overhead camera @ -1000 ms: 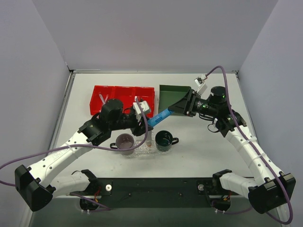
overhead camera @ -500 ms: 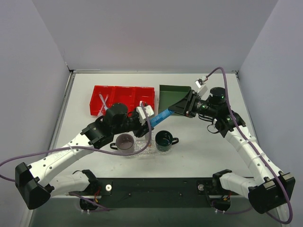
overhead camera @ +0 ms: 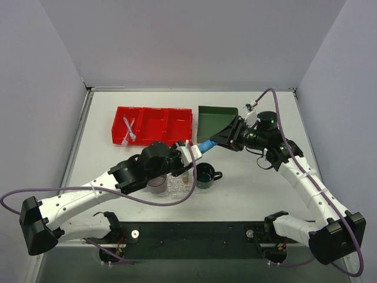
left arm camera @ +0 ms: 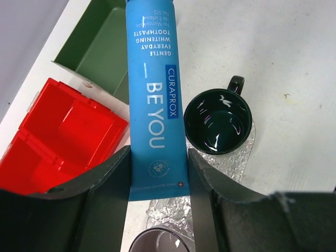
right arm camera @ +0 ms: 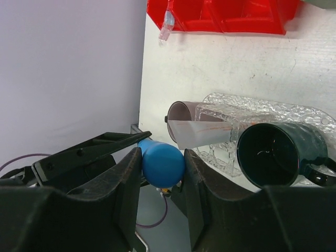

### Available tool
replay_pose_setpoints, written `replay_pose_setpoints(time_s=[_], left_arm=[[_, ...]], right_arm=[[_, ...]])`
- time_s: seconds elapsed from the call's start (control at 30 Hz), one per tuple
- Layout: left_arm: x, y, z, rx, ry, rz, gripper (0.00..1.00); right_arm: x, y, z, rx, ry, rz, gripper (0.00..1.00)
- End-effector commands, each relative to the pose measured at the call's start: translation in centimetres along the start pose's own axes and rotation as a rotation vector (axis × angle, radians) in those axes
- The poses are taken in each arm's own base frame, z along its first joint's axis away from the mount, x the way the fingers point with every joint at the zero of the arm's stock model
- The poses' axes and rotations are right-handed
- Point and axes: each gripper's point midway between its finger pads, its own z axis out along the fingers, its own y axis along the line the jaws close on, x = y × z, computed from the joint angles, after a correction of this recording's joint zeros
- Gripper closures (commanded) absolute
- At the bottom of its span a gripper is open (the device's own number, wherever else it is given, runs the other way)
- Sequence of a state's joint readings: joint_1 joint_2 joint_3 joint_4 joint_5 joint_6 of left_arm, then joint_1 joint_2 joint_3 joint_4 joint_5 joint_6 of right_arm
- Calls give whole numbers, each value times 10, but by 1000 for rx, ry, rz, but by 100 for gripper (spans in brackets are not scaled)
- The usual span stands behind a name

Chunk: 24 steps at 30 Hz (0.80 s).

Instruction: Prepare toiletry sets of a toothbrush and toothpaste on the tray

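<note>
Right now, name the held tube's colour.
The tube is blue with white lettering; clearest in the left wrist view.

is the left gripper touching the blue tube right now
Touching. The left wrist view shows the blue tube pressed between both fingers of the left gripper, with no gap on either side.

Left cup [overhead camera: 156, 187] and right cup [overhead camera: 204, 175] on the tray [left arm camera: 232, 159] (compartment bin [overhead camera: 154, 122], square bin [overhead camera: 213, 122] behind)

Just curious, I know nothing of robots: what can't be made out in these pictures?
Top view: left claw, hidden under its own wrist.
Left wrist view: blue toothpaste tube, far end cut off by the top edge; mauve cup, mostly below the bottom edge.
Right wrist view: that cup, partly hidden behind a white item.
</note>
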<state>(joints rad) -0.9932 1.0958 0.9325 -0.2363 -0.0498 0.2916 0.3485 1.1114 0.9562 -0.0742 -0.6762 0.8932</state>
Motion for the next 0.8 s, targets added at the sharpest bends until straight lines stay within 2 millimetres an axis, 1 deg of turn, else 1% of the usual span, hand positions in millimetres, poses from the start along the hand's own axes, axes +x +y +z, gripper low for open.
replay_pose_setpoints(time_s=[0.0, 0.03, 0.07, 0.13, 0.17, 0.2, 0.23, 0.27, 0.3, 0.33, 0.37, 0.4, 0.47, 0.5, 0.6, 0.77], left_arm=[[-16, 1, -5, -28, -51, 64, 84], [-19, -1, -4, -18, -60, 56, 84], [-21, -1, -5, -12, -69, 46, 84], [-24, -5, -6, 48, -94, -2, 84], [-28, -5, -7, 64, -107, -32, 84], [-30, -8, -8, 92, -116, -44, 84], [-30, -4, -8, 99, -120, -60, 83], [-33, -13, -10, 156, -136, -72, 83], [-37, -13, -11, 174, -144, -78, 83], [-35, -14, -11, 188, -137, -90, 83], [-38, -19, -13, 225, -148, -95, 83], [-41, -20, -15, 237, -158, -97, 83], [-43, -22, -17, 261, -168, -108, 83], [-46, -26, -19, 286, -182, -110, 83], [-49, -28, -22, 317, -198, -122, 83], [-53, -27, -25, 346, -215, -151, 84]], right_arm=[[-16, -12, 5, 65, -75, 5, 100], [-16, -12, 4, 65, -75, 6, 98], [-16, -10, 3, 57, -76, 2, 91], [-17, -6, 1, 34, -79, -9, 81], [-16, 0, -3, 4, -70, -25, 68], [-15, 4, -4, -18, -66, -42, 62], [-17, 9, -7, -47, -68, -64, 56], [-10, 20, -12, -99, -28, -109, 48], [-11, 29, -15, -140, -28, -152, 46], [-7, 36, -18, -168, -8, -178, 44], [-5, 44, -24, -198, 0, -213, 41], [0, 48, -27, -221, 25, -246, 38], [6, 48, -33, -214, 53, -272, 32], [10, 47, -37, -204, 76, -297, 31], [19, 47, -42, -203, 121, -305, 31], [30, 46, -49, -219, 162, -326, 32]])
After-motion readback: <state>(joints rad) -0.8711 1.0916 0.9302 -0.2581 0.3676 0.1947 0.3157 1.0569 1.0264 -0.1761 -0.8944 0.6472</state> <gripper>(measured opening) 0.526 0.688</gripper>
